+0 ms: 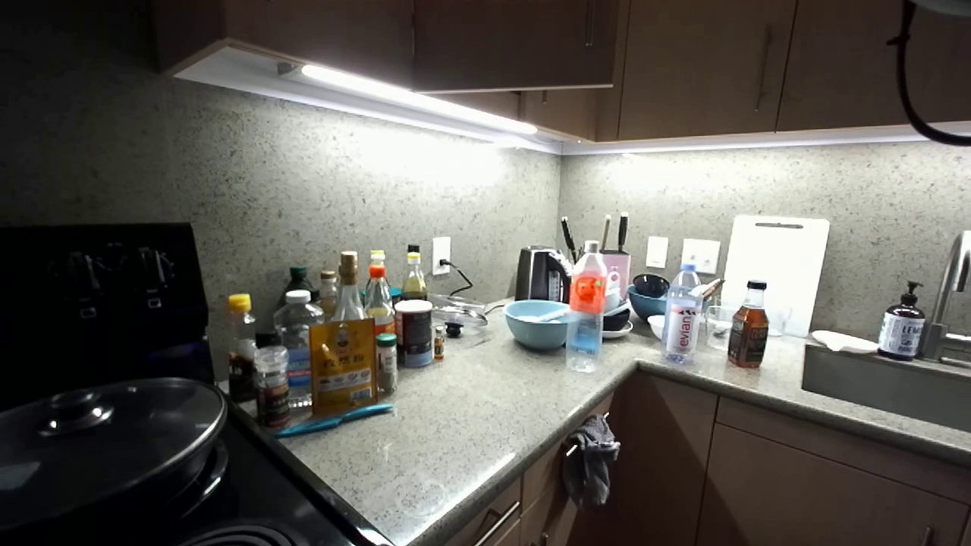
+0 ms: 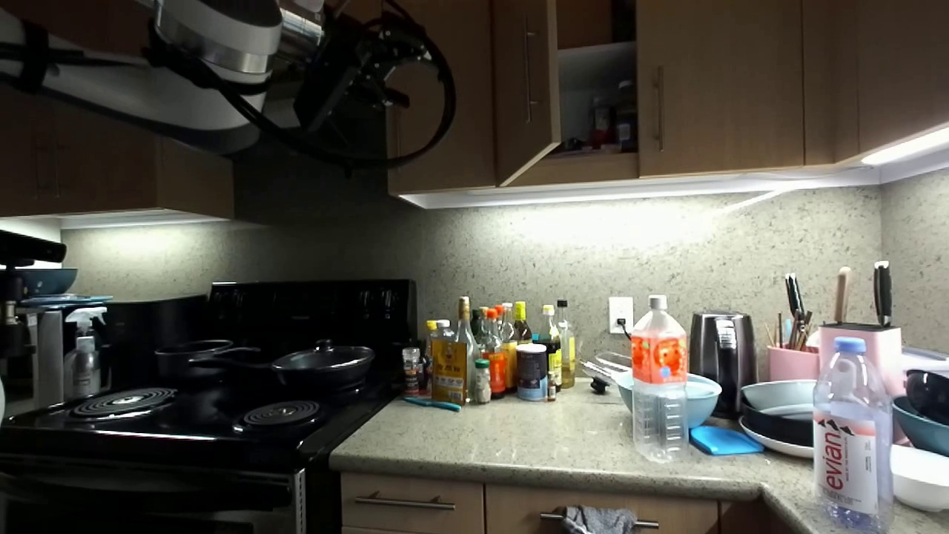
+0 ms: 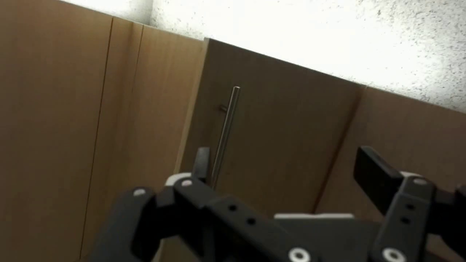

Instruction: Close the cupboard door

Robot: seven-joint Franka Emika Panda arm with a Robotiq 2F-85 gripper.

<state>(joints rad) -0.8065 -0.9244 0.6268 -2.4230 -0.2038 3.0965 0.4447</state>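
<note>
In the wrist view, the cupboard door (image 3: 276,134) stands ajar ahead of the spread pincer (image 3: 287,169), which grips nothing; I judge it faces the door's outer side to push it closed. The door is flat, brown wood with a slim metal bar handle (image 3: 225,134); lower, beyond the pincer, runs a speckled, stone-like wall (image 3: 335,40).

This is a kitchen: a black coil-burner stove (image 2: 202,411) carries a lidded frying pan (image 2: 324,365), a gray sink (image 1: 880,383) and its faucet (image 1: 944,303) are set in a speckled countertop (image 1: 470,409), and wooden wall cabinets (image 2: 721,89) hang above. Condiment bottles (image 2: 494,365), an electric kettle (image 2: 715,363), a pink knife block (image 1: 619,269) and a white cutting board (image 1: 780,277) stand along the backsplash (image 2: 519,252).
</note>
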